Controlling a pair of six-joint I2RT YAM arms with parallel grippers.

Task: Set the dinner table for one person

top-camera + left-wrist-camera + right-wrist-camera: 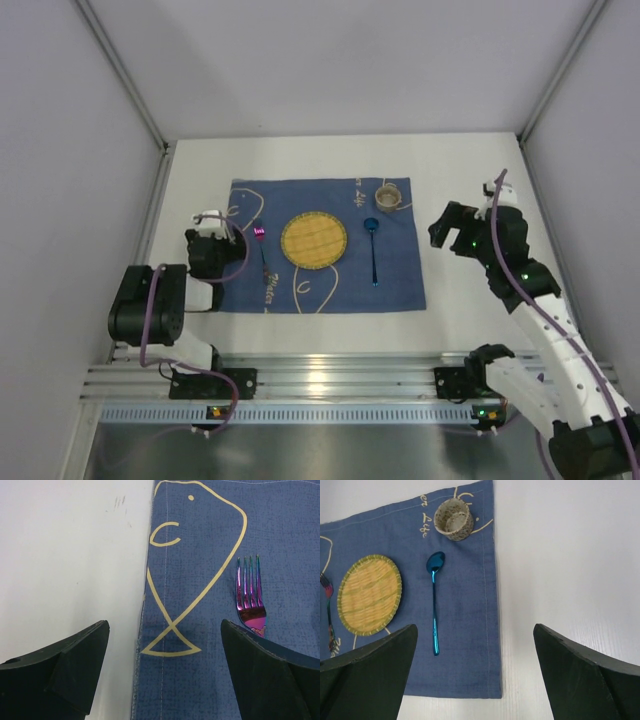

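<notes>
The dinner table point(470, 310) fills the floor of the booth. Its near edge runs under the rail that carries the arm bases, and the left arm hides part of its left side. Both wrist views crop it to a bare white patch.

The blue mat point(400, 270) lies at the middle of it. The left gripper point(215, 228) covers the mat's left edge in the top view, and neither wrist view takes in all of the mat.

On the mat, a round yellow woven disc point(314, 240) sits in the centre; it is probably a plate, though the view is too coarse to be sure. A blue spoon point(372, 250) lies to its right and an iridescent fork point(262, 250) to its left. In the left wrist view the fork's handle disappears behind the right finger point(270, 670). A small speckled cup point(390, 195) stands at the mat's far right corner.

The left gripper point(165, 625) is spread wide with nothing between its fingers. It straddles the mat's left border, with bare table under one finger and cloth under the other.

The right gripper point(475, 627) also gapes wide and holds nothing. Below it lie the mat's right border and open table, with white tabletop stretching off to its right.
</notes>
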